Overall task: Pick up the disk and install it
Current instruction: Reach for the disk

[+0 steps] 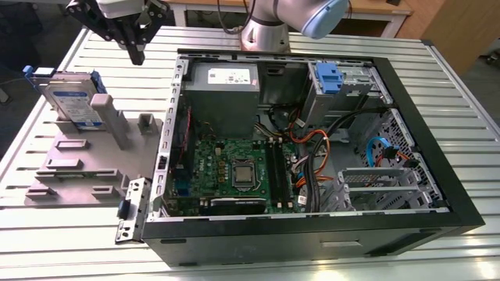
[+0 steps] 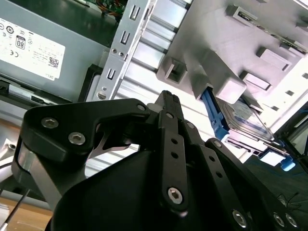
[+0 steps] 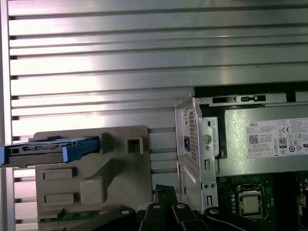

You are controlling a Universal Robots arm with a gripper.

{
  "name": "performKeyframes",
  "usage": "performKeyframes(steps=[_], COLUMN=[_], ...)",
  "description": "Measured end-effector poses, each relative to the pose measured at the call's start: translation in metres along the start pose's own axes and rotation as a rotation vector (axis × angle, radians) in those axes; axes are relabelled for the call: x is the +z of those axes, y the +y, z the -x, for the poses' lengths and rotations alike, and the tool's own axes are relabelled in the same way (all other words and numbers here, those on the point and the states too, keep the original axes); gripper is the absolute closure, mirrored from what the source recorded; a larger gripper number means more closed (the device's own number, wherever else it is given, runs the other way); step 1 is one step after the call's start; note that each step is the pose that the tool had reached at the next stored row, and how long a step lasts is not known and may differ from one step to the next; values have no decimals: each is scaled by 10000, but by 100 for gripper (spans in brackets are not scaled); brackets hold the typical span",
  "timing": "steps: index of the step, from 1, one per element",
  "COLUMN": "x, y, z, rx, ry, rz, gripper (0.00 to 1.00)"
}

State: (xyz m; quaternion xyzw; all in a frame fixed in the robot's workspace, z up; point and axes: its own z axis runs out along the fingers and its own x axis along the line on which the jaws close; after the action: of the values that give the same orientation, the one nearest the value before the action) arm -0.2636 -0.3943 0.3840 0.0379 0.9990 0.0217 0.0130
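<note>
Disk: the flat silver metal hard drive with a white-and-blue label and blue plastic rails (image 1: 72,102) stands on its edge at the far end of the grey moulded plastic holder (image 1: 86,167), which is at the exterior view's left. It is not yet picked up.

Why it stands so: it leans against an upright grey post of the holder. I judge this is to keep its upper edge and both faces free for a grasp from above. In the first wrist view the disk (image 3: 43,150) shows edge-on, jutting past the holder's side.

Case: the black open tower computer case (image 1: 437,193) lies on its side on the slatted aluminium table (image 1: 461,88) with its panel off. That probably keeps the inside reachable from overhead.

Target area: the bare metal drive cage with open slots sits in the case's near right part. No drive is visible in it.

Gripper: the black two-finger gripper (image 1: 139,55) hangs above the table slats between the holder and the case's corner. It is apart from the disk and touches nothing.

Fingers: they are pressed together to a single point and pinch nothing. The first wrist view (image 3: 164,190) shows the two tips side by side with no gap.
</note>
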Motion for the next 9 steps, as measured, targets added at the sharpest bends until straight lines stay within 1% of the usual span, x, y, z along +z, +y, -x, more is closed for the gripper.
performKeyframes(steps=[6,9], x=[26,36], y=[48,56], z=[-148,-207], rx=[0,0], ry=[0,-1], rz=[0,1], gripper=[89,89])
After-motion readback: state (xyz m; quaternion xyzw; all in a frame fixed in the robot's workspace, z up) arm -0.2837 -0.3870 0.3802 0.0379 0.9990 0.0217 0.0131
